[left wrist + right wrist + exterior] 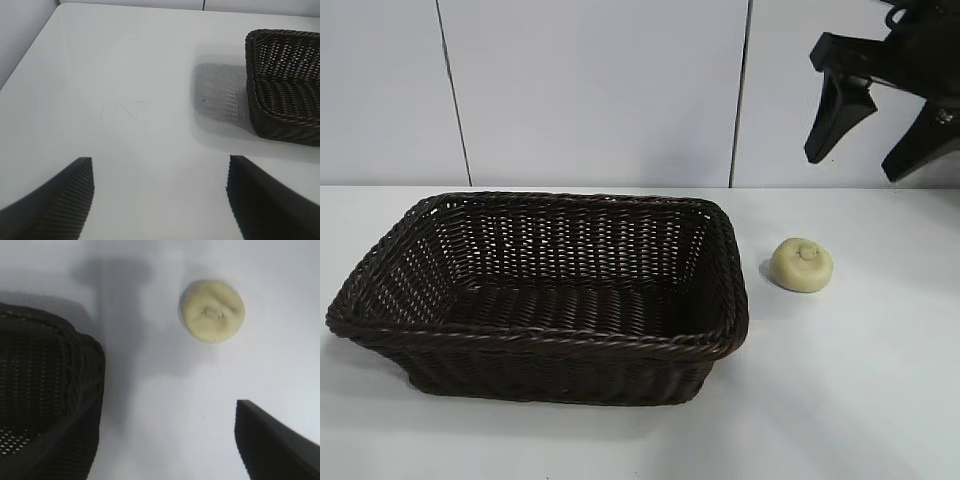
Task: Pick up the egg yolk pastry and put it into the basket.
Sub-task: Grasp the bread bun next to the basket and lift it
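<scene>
The right gripper (868, 140) hangs high at the upper right of the exterior view, its two black fingers (835, 118) splayed apart with nothing between them, pointing steeply down toward the table (880, 380). The hand is tilted, its body running off the top corner of that view. Below it and a little toward the middle sits the egg yolk pastry (801, 265), resting on the white tabletop, knob up, clear of both fingers. From the right wrist camera the pastry (212, 311) lies in plain sight on the bare surface, with two dark fingertips (272, 440) poking into the bottom corners of the shot, well apart from it.

Just beside the pastry, not touching, is the basket (535, 345), dark woven wicker, braided rim, sloping sides, and its inside holds nothing. The right wrist camera catches a corner of it (47, 390) too.

Over on the other side, the left gripper (160, 200) sits high over the table, jaws spread wide and bare, aimed shallowly downward at an open stretch of tabletop (125, 100), with the basket's end (282, 85) off ahead and to one side.
</scene>
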### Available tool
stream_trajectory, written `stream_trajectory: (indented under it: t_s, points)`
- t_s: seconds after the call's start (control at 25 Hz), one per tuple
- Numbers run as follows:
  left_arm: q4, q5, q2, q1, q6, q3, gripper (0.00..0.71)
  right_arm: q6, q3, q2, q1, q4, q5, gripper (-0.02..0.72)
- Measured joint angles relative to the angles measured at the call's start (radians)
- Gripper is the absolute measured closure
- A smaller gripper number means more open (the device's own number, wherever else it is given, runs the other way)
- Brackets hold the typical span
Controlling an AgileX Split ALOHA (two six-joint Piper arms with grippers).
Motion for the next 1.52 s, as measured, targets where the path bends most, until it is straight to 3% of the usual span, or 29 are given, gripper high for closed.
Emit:
stream_trajectory:
  t_s: [0.6, 1.24, 1.32, 1.4, 1.48, 1.52]
  points:
    - [0.000, 0.000, 0.000, 0.000, 0.000, 0.000, 0.170, 0.007, -0.214, 0.291, -0.038, -0.054, 0.072, 0.157]
    - [0.000, 0.000, 0.000, 0.000, 0.000, 0.000, 0.170, 0.021, -0.232, 0.512, -0.038, -0.027, -0.148, 0.174]
    - [0.000, 0.000, 0.000, 0.000, 0.000, 0.000, 0.170, 0.026, -0.232, 0.512, -0.038, -0.025, -0.148, 0.245]
    - [0.000, 0.000, 0.000, 0.000, 0.000, 0.000, 0.170, 0.026, -0.233, 0.512, -0.038, -0.022, -0.144, 0.372]
    - [0.000, 0.000, 0.000, 0.000, 0.000, 0.000, 0.170, 0.026, -0.245, 0.512, -0.038, -0.022, -0.122, 0.546]
    - [0.000, 0.000, 0.000, 0.000, 0.000, 0.000, 0.170, 0.026, -0.255, 0.512, -0.038, -0.022, -0.102, 0.593]
